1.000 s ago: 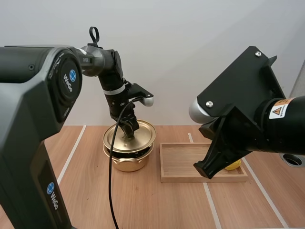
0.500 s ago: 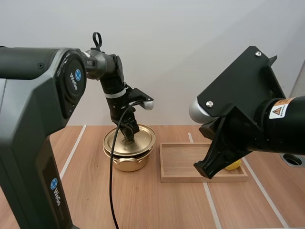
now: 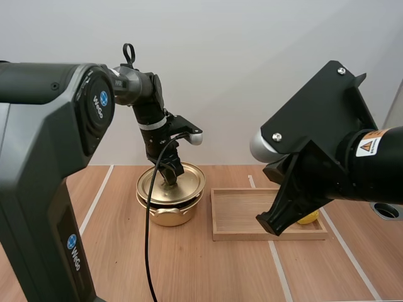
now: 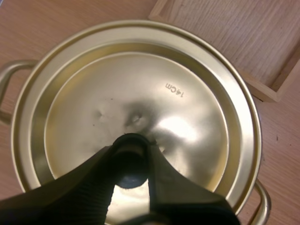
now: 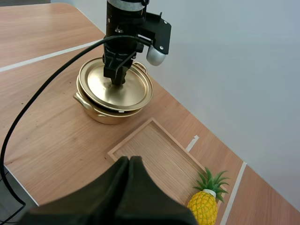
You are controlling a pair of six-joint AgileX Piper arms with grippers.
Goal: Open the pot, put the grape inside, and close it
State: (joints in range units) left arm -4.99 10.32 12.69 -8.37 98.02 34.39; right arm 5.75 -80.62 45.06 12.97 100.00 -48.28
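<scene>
Step in hand: closing the pot [image 3: 169, 215]; the lid [image 4: 178, 108] looks just above the rim, not yet let go.
Left gripper [image 4: 131, 165]: clenched on the dark knob [image 4: 130, 141] at the lid's centre, 1 finger on each side, reaching down steeply from above.
Key relation: the knob sits directly under the left gripper, so by my judgement the lid goes straight down along the knob's upright axis.
Lid's lie: flat and round, with no long axis; 2 pot handles stick out at opposite sides.
Right gripper [image 5: 129, 162]: closed on nothing, fingers together as 1 wedge, hovering over the wooden tray [image 5: 154, 149].
Fruit: a toy pineapple [image 5: 204, 209], not a grape, in the tray's corner farthest from the pot.
Fruit's axis: runs body to crown, crown on the wall side; I cannot tell whether it stands or lies.
Nearer arm: the right arm for the fruit, the left for the pot.
Tray: just beside the pot, on its right, on the table [image 3: 201, 270].
</scene>
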